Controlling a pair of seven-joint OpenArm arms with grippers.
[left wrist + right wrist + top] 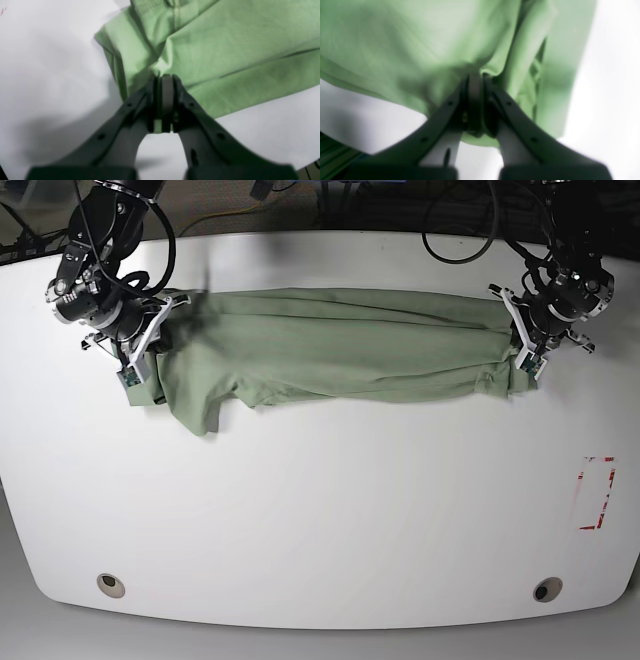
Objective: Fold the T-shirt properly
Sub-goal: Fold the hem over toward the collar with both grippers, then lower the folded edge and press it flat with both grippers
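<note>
The pale green T-shirt (330, 350) lies stretched in a long bunched band across the far part of the white table (320, 510). One sleeve flap hangs down toward the front at the base view's left. My left gripper (522, 345) is at the band's right end, shut on a pinch of the cloth (225, 50); its tips (163, 77) clamp a fold. My right gripper (150, 350) holds the left end, shut on the fabric (420, 37) where its tips (476, 75) meet. Collar and placket are hidden.
A red rectangular mark (598, 492) is on the table at the right. Two round holes (110, 584) (546, 589) sit near the front edge. Cables (460, 240) trail behind the table's far edge.
</note>
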